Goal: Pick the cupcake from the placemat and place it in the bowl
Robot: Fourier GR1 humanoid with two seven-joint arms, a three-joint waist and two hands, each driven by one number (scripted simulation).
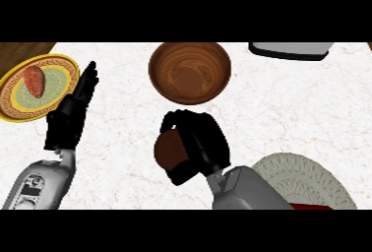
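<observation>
While curled, right hand (200, 147) fingers (178, 123) enclose the cupcake (169, 150).

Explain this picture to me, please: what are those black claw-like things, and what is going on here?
You are looking steeply down at a kitchen counter through a camera in a humanoid robot's head. The two grey tubes coming in from the bottom are its forearms, and the black shapes are its hands.

The right hand is curled round a brown cupcake, which it partly hides. Just beyond it lies a brown wooden bowl, where the cupcake is meant to go.

The left hand is open, fingers straight, beside a yellow plate that holds a reddish-brown piece of food.

At the lower right is a pale woven placemat, partly hidden by the right forearm. At the top edge sits part of a white and black object; I cannot tell what it is.
</observation>
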